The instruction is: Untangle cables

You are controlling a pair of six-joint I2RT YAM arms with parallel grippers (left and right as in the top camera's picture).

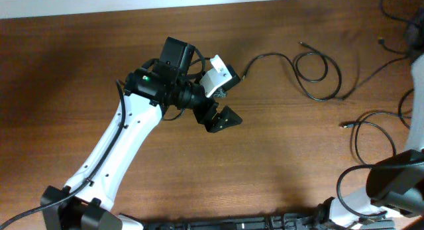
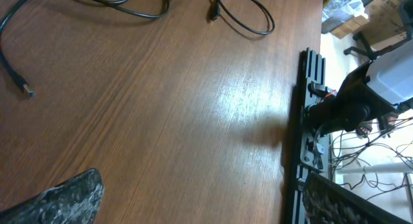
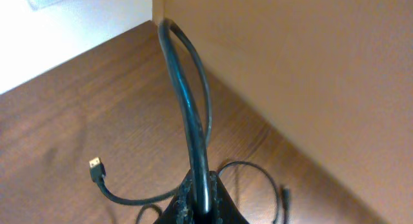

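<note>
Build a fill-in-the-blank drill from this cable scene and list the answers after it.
1. The gripper pinching a raised cable belongs to the ___ arm.
2. The left gripper is open above the table and holds ___.
3. The looped cable lying on the table is ___ in colour.

Missing words: right; nothing; black.

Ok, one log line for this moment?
left gripper: open, empty | right gripper: shut on cable | other cables: loose on table
</note>
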